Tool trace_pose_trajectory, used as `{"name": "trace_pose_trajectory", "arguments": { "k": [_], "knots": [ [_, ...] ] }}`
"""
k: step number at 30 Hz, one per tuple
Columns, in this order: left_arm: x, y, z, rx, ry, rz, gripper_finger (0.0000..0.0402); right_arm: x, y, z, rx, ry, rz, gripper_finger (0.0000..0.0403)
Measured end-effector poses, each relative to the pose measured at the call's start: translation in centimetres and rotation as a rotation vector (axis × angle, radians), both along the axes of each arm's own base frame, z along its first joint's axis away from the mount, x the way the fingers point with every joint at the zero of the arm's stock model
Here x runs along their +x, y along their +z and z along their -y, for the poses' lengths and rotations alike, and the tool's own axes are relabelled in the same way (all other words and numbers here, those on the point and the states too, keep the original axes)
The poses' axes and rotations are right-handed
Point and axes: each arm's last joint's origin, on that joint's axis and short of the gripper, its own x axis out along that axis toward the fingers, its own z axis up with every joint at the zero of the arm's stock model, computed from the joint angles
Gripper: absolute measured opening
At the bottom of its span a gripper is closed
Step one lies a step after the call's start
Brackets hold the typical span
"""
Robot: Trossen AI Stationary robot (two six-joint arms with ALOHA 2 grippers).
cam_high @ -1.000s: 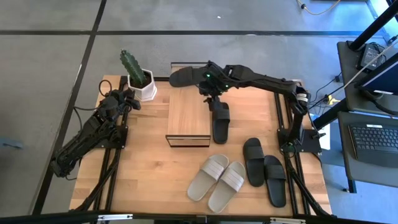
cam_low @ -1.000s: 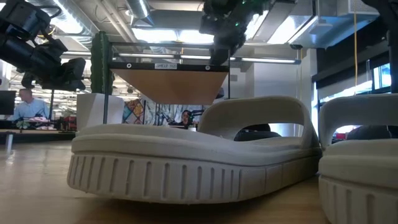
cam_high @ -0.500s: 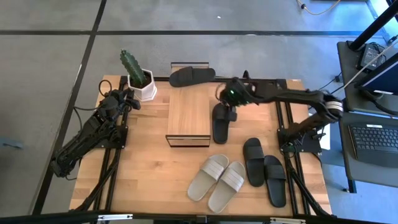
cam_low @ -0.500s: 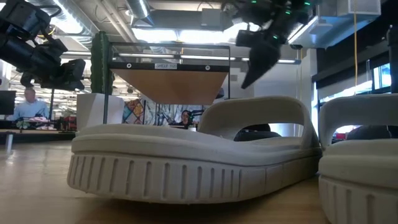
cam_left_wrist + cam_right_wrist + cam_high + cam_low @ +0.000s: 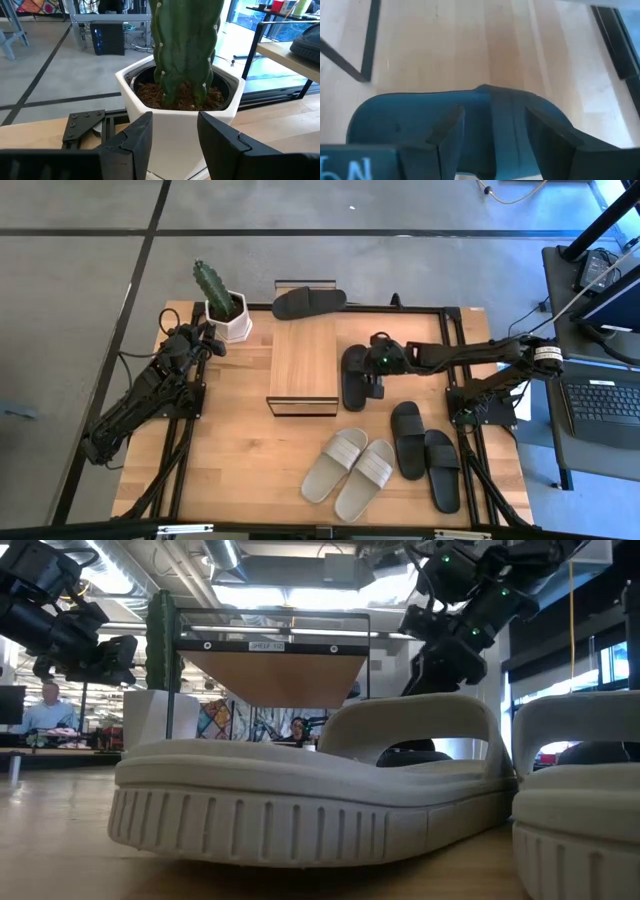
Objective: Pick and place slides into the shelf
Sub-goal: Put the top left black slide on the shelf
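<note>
1. Black slide (image 5: pixel 354 376) lies flat on the table (image 5: pixel 240 450) at centre frame, just right of the shelf (image 5: pixel 303 366), long axis parallel to the shelf's side. Judgement: staged for insertion through the shelf's open side.
2. Right gripper (image 5: pixel 376 372) hangs over this slide's right edge; in the right wrist view its fingers (image 5: pixel 445 131) stand apart, straddling the strap (image 5: pixel 506 125), nothing clamped. Judgement: lined up for a grasp on the strap.
3. Left gripper (image 5: pixel 208 340) waits at upper left, fingers (image 5: pixel 134 138) apart, facing the cactus pot (image 5: pixel 228 316). Idle.
4. Second black slide (image 5: pixel 309 302) rests at upper centre, on top of the shelf, at its far end.
5. Black pair (image 5: pixel 425 452) lies at lower right; beige pair (image 5: pixel 350 472) at lower centre, side by side, touching.
6. Shelf: light plank top, dark frame. High view shows a black slide on top; interior is hidden from above, and the low view is blocked by a beige slide.
7. Slide appearance: matte black, one wide strap, open toe, contoured footbed. Judgement: soft foam, strap likely to flex under grip.
</note>
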Motion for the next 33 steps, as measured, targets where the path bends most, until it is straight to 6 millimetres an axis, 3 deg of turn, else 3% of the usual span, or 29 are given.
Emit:
{"name": "trace_pose_trajectory", "arguments": {
  "k": [5, 12, 24, 33],
  "knots": [
    [0.0, 0.0, 0.0, 0.000, 0.000, 0.000, 0.0147, 0.2, 0.0, -0.8, -0.080, -0.012, -0.015, 0.0207],
    [0.0, 0.0, 0.0, 0.000, 0.000, 0.000, 0.0147, 0.6, -1.7, -1.3, -0.196, -0.021, -0.128, 0.0207],
    [0.0, 0.0, 0.0, 0.000, 0.000, 0.000, 0.0147, 1.1, -3.8, -0.8, -0.319, -0.129, -0.229, 0.0204],
    [0.0, 0.0, 0.0, 0.000, 0.000, 0.000, 0.0147, 1.3, -4.0, -0.7, -0.321, -0.133, -0.213, 0.0142]
  ]
}}
